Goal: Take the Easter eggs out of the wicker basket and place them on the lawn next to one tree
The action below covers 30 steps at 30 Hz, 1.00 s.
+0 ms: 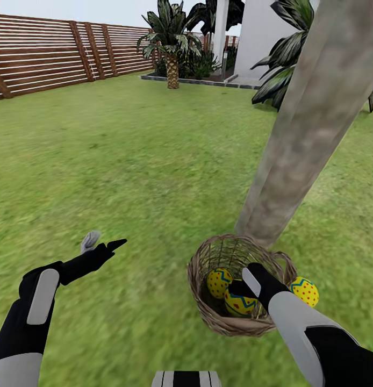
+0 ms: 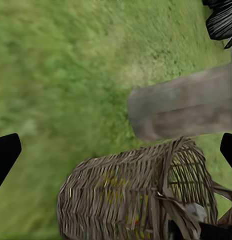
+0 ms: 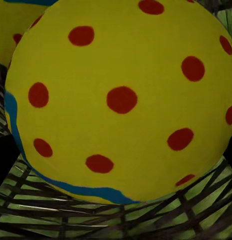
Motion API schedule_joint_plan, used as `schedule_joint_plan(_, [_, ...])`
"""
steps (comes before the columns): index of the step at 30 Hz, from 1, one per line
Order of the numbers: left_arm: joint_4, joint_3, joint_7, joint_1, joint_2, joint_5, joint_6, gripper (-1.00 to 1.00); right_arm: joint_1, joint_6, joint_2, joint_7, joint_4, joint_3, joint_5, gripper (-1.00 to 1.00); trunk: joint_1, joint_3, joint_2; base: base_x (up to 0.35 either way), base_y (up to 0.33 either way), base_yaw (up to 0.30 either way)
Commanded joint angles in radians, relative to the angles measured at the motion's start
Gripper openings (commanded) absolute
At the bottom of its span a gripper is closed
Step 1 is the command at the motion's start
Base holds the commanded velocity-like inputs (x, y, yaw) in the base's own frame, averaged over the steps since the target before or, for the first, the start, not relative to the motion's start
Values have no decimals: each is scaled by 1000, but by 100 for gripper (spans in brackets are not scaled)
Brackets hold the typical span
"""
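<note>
Wicker basket [image 1: 232, 322] stands on the lawn [image 1: 127, 161] at the near foot of the tree [image 1: 310, 118], mouth up, tipped slightly toward the robot; trunk leans up and right. Two Easter eggs inside: left egg [image 1: 219, 282] long axis roughly upright, near egg [image 1: 239, 303] under the right gripper [image 1: 241, 289], whose jaw state cannot be told. Third egg [image 1: 305, 291] lies on grass just right of the basket, beside the trunk. Left gripper [image 1: 103, 244] hovers well left, fingers spread, holding nothing. Wooden fence [image 1: 47, 54] far left.
</note>
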Motion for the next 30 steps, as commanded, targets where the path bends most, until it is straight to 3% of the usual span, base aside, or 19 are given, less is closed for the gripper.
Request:
schedule_joint_plan(1, [0,2,-8,-1,0,-7,5,100,0,3,0,-10,-2,3,-13,-100,-4,2,7,-6,0,0])
schedule_joint_plan(30, [1,2,-6,-1,-1,-8,4,100,0,24,-5,15,-21,4,-15,-100,-115,93,210,-27,0,0])
